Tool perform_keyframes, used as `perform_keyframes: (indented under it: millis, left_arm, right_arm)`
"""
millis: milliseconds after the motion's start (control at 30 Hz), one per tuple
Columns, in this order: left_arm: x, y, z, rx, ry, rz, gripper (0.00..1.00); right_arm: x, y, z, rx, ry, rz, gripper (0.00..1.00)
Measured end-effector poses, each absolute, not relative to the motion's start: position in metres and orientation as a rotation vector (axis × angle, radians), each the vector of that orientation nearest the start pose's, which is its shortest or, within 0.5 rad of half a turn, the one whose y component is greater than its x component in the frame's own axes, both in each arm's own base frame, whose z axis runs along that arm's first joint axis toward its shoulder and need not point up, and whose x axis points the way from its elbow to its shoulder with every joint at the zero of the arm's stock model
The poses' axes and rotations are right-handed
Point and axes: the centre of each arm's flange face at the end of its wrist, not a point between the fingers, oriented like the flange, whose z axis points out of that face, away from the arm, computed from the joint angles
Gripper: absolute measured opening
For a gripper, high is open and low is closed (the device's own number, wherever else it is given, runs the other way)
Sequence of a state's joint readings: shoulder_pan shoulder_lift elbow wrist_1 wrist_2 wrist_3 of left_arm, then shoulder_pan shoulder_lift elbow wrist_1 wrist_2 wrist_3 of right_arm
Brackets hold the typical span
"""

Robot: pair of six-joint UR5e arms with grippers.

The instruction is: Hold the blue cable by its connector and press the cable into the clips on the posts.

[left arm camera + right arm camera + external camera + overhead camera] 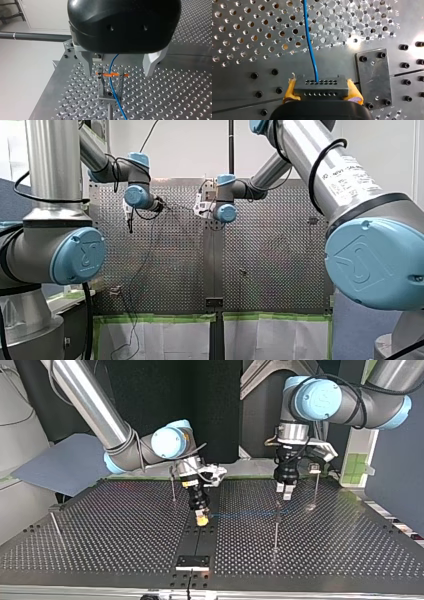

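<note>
Your right gripper [321,85] is clenched on the black connector [321,90], with its yellow pads [290,88] pressing both ends. It sits low over the table [332,62], beside a black plate [373,77]. The blue cable [310,45] leaves 1 of the connector's holes and runs away across the table. Your left gripper [118,67] is released, its 2 fingers [86,63] standing either side of a clip [110,86] on a post [109,112]. The cable passes between the clip's 2 prongs, and neither finger touches it.

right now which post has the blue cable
The post under my left gripper: the blue cable passes between its clip's prongs; the rest carry none.
</note>
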State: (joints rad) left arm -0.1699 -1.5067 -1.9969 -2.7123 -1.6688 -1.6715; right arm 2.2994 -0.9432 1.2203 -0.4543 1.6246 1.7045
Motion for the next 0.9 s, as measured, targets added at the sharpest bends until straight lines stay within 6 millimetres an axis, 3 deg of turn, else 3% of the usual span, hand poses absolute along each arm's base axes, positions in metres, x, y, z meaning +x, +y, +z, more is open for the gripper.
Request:
perform_keyframes:
  millis: [233, 567, 900]
  left_arm:
    - [0.415, -0.202, 0.355, 0.020, 1.508, -0.112, 1.00]
    - [0.406, -0.223, 0.356, 0.066, 1.493, -0.142, 1.00]
    - [0.421, -0.244, 0.373, 0.022, 1.455, -0.158, 1.00]
  right_arm:
    - [0.588, -0.471, 0.317, 1.490, -0.857, 1.905, 0.00]
    - [0.588, -0.472, 0.317, 1.490, -0.855, 1.903, 0.00]
    - [0.590, -0.470, 0.316, 1.495, -0.854, 1.905, 0.00]
